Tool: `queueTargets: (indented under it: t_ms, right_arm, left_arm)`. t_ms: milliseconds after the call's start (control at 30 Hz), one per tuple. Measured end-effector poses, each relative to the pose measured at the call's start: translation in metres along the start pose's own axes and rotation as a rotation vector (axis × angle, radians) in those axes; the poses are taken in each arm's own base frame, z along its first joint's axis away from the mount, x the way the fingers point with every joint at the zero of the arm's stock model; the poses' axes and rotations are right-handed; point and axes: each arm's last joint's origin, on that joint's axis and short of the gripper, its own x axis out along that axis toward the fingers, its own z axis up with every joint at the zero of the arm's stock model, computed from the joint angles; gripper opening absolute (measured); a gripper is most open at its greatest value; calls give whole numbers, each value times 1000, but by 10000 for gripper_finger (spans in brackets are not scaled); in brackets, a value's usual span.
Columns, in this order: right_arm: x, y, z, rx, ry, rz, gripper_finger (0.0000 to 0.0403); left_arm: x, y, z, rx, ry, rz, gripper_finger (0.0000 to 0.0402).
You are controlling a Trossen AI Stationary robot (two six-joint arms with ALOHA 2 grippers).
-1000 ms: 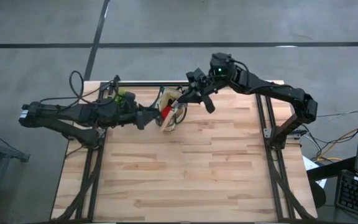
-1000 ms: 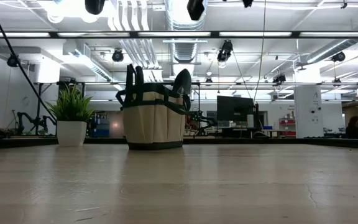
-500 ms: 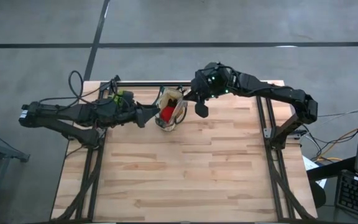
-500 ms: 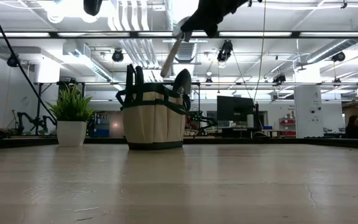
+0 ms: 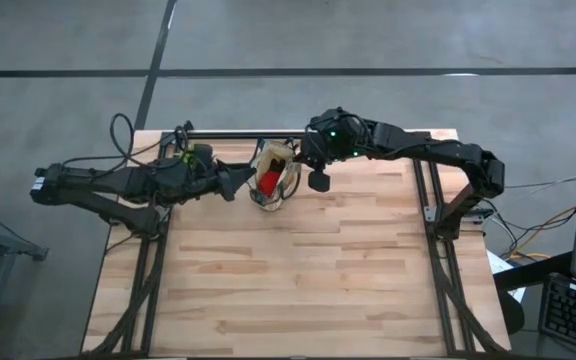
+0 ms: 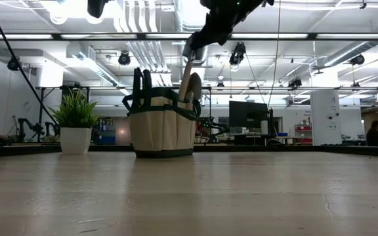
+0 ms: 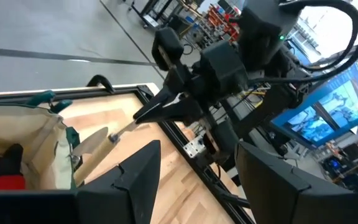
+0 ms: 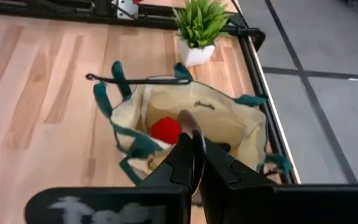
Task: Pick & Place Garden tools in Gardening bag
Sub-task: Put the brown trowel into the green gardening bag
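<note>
We find the right gripper (image 6: 190, 51) pressed together on a trowel (image 6: 186, 80), pinching it at the upper end of its long axis. The trowel hangs below the gripper, steeply tilted, its other end pointing down into the mouth of the gardening bag (image 6: 162, 126). In the right wrist view its rounded metal blade (image 8: 190, 122) lies just ahead of the fingertips, over the bag's open top and beside a red bulb-shaped item (image 8: 166, 130) inside. The bag is beige fabric with dark green trim and thin loop handles, and stands upright on the wooden plank table (image 5: 298, 280). The left gripper (image 5: 236, 181) waits just beside the bag, opposite the right gripper, its fingers spread and holding nothing. A small potted plant (image 6: 75, 122) in a white pot stands beyond the bag.
</note>
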Motion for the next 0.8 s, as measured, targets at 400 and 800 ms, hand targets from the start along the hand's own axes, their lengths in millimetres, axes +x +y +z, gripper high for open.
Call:
queueTargets:
  t_ms: [400, 800]
  right_arm:
    - [45, 7, -11, -100, 78, -15, 8]
    - [79, 11, -29, -56, 172, 48, 8]
  left_arm:
    - [0, 0, 0, 0, -1, 1, 208]
    - [0, 1, -1, 10, 11, 13, 208]
